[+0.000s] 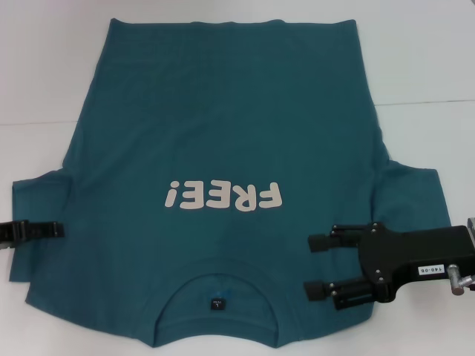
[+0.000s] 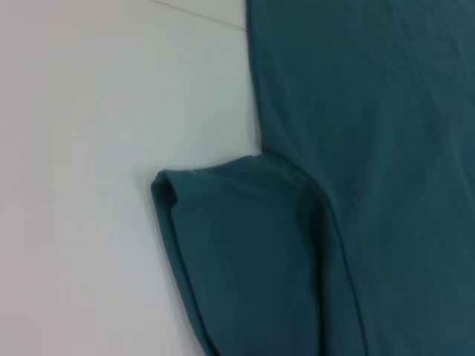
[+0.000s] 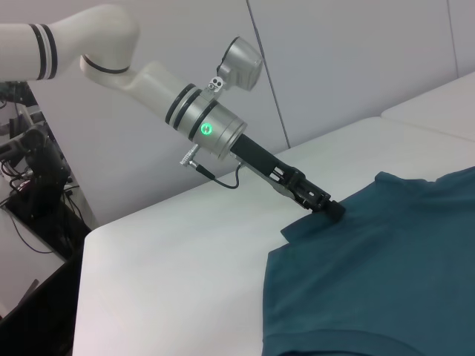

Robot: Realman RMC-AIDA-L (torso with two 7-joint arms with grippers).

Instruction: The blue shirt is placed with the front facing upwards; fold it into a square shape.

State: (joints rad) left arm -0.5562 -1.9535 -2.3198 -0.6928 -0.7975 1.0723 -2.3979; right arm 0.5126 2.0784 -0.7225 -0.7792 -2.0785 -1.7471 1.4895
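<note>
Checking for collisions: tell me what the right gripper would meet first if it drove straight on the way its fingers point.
The right gripper, open over the blue shirt, points toward the robot's left. It would likely skim cloth only; height is unclear.

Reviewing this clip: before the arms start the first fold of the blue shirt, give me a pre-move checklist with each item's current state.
1. Front faces up: ok. The blue shirt shows its white lettering.
2. Shirt lies flat: mostly ok; the left sleeve has a curled edge.
3. Left gripper is at the left sleeve: ok. The right wrist view shows it touching the sleeve edge.
4. Left gripper has hold of the cloth: cannot tell.
5. Right gripper is open over the right shoulder near the collar: ok, with nothing held yet.
6. Whole shirt lies on the table: cannot tell; the hem and collar reach the picture's edges.
</note>
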